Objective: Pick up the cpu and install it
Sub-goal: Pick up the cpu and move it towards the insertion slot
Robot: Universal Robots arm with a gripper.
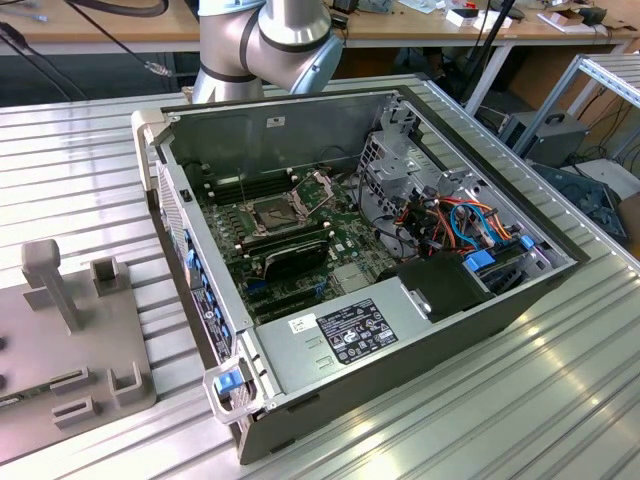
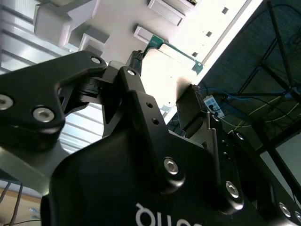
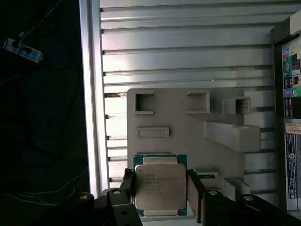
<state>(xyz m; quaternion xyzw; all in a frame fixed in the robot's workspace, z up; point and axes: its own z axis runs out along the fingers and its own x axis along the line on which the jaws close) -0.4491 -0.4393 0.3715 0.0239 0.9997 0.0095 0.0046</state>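
The gripper [image 3: 161, 178] is clamped on the cpu [image 3: 161, 186] — in the first wrist view its two black fingers [image 3: 194, 188] lie against opposite edges of the chip. The chip's silver-grey top faces the camera inside a thin green border. The cpu is over the grey plate [image 3: 188, 141]. It hangs well above the plate. The plate carries raised square pockets, a shallow slot and a post [image 3: 230, 134]. It lies on the ribbed metal table [image 3: 188, 56] close to one edge, and the cpu is at the side of the plate nearer that edge. The back panel of the case [image 3: 291, 94] is near the plate's other side.

In the second wrist view the gripper [image 2: 164, 75] is seen from behind its black linkage. The green rim of the cpu [image 2: 175, 51] shows between the fingertips.

In the exterior view the open case [image 1: 270, 125] lies on its side at the middle of the table [image 1: 520, 400], with the plate [image 1: 100, 330] near it on the exterior view's left. Inside, on the motherboard [image 1: 345, 225], the dark socket [image 1: 272, 212] sits with its metal frame tipped up — well apart from the plate. The arm [image 1: 270, 35] rises behind the case.
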